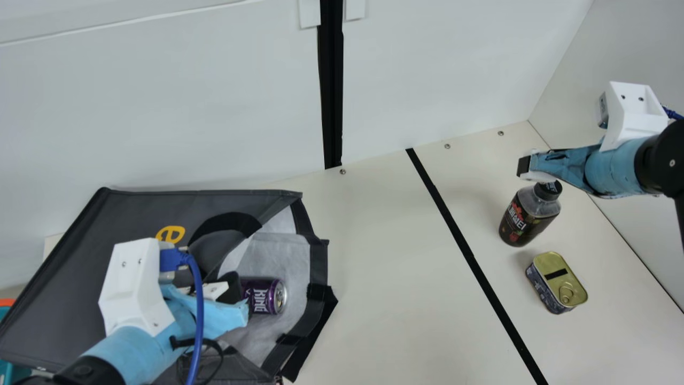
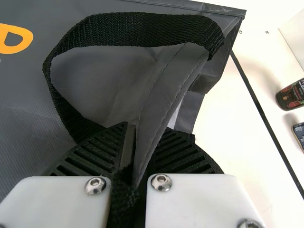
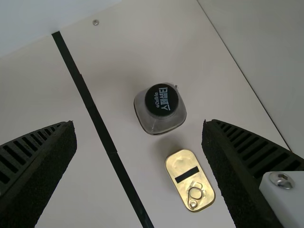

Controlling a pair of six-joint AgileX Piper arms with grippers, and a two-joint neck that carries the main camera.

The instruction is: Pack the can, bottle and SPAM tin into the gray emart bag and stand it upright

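Gray emart bag [image 1: 112,222]: black edging and handle, yellow lettering; lies on its side on the table [image 1: 390,267], mouth spread open. Can [image 1: 261,295]: purple, on its side just inside the mouth, silver top facing outward. Bottle [image 1: 525,220]: dark label, black cap on, upright, well apart from bag. SPAM tin [image 1: 560,278]: closed gold lid uppermost, ring-pull, near bottle, not touching.

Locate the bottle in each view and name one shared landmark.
Main view: the bottle, right of centre, beside the tin.
Left wrist view: cut off at the edge, past the black line.
Right wrist view: near the middle, cap towards the camera.
Shared: that black line on the table.
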